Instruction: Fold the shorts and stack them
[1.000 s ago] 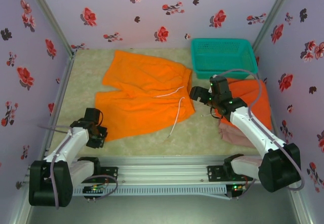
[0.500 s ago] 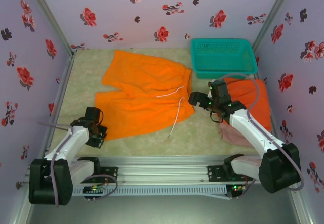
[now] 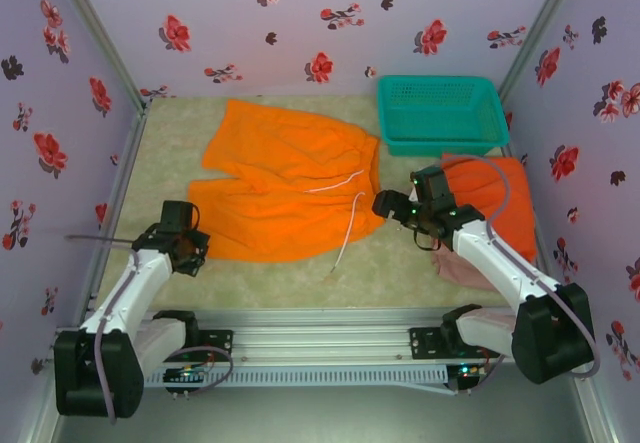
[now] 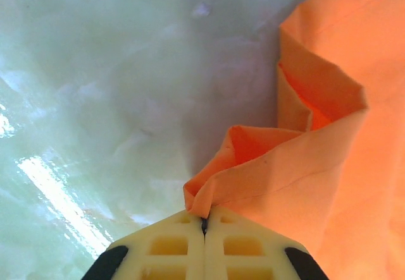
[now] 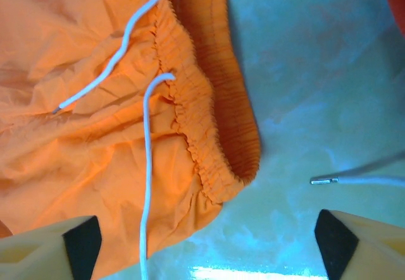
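The left gripper [image 3: 187,254] is pressed together, and it pinches one corner of the spread orange shorts [image 3: 280,183]. In the left wrist view the two pale fingers of this gripper [image 4: 204,220] meet with no gap. A folded edge of the orange cloth [image 4: 329,166] goes in between their tips. From the gripper, the rest of the cloth lies ahead and to the right, and bare worktop [image 4: 95,103] is ahead and to the left.

The right gripper [image 3: 384,203] is spread wide and holds nothing. In the right wrist view its fingers [image 5: 205,245] stand far apart. The gathered waistband of the same shorts [image 5: 95,134] lies just ahead of them, more toward the left finger. The white drawstring [image 5: 147,185] runs down the cloth near that finger.

Behind the right gripper, along its arm, the second orange shorts [image 3: 500,198] lie on the worktop [image 3: 390,263]. The pink-beige shorts [image 3: 465,268] lie partly under them. The teal basket [image 3: 440,113] stands beyond this gripper, near the far wall.
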Robot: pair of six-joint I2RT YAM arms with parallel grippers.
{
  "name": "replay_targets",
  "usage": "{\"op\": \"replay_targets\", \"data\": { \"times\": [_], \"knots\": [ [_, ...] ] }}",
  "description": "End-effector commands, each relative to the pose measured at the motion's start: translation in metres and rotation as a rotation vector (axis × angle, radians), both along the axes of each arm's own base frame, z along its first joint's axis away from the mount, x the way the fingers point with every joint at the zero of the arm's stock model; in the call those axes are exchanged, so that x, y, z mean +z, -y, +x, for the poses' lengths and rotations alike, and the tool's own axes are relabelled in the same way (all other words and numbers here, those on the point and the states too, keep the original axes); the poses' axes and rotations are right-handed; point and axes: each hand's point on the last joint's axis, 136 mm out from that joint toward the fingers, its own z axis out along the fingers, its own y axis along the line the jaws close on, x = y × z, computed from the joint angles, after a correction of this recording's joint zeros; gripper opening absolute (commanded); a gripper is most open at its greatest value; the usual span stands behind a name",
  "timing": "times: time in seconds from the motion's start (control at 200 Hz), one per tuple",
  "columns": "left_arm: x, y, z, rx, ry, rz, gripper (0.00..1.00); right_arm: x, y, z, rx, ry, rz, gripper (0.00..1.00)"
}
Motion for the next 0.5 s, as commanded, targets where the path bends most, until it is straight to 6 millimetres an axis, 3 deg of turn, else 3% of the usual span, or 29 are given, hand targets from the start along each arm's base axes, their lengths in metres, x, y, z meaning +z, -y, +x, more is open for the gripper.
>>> {"op": "replay_targets", "data": {
  "times": [0.0, 0.26, 0.495],
  "knots": [
    [0.009, -0.008, -0.003, -0.001, 0.01, 0.048, 0.0, -0.004, -0.008, -0.006, -0.093, -0.033, 0.085, 0.81],
    [0.003, -0.007, -0.005, 0.008, 0.012, 0.037, 0.0, -0.042, -0.029, -0.006, -0.158, -0.102, 0.133, 0.63],
    [0.002, -0.007, -0.004, -0.001, 0.021, 0.041, 0.0, -0.049, -0.031, 0.015, -0.171, -0.087, 0.084, 0.53]
  ]
}}
